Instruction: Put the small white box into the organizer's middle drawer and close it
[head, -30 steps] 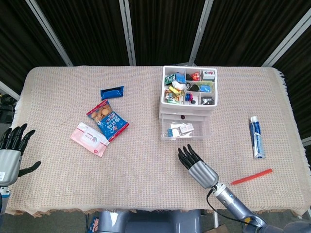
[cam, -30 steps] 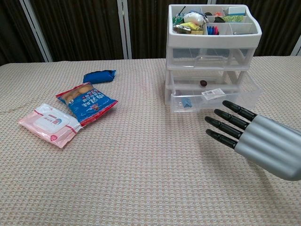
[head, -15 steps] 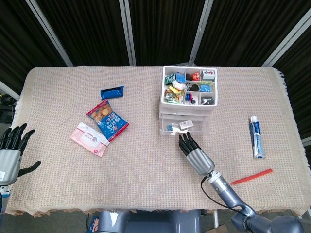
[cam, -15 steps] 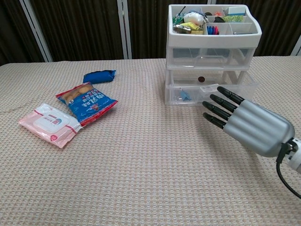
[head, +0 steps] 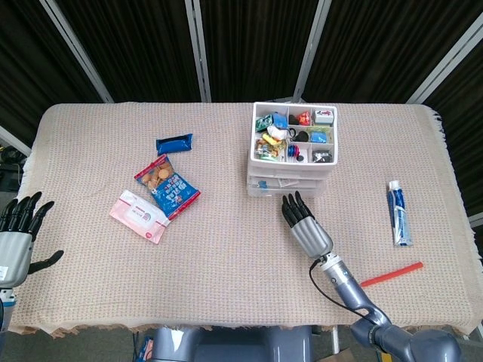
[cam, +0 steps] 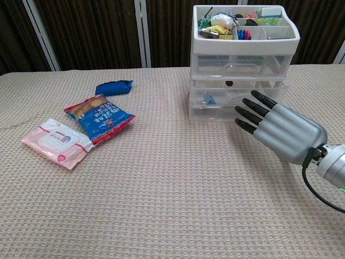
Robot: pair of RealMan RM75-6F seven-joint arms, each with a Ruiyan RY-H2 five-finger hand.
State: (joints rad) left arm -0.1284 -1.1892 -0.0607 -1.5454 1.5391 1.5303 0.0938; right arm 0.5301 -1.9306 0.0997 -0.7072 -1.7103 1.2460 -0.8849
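Note:
The clear plastic organizer stands at the back centre of the table, its top tray full of small items. The drawer that stood out earlier still sticks out a little from the drawers around it. Through its clear front I make out small items, but not the small white box for certain. My right hand lies flat with its fingers stretched out, holding nothing, its fingertips at the drawer front. My left hand hovers open at the table's front left edge, in the head view only.
A blue packet, a biscuit bag and a pink wipes pack lie on the left. A toothpaste tube and a red stick lie on the right.
My right hand has moved forward against the open drawer and pushed it most of the way into the organizer. The left hand has stayed still.

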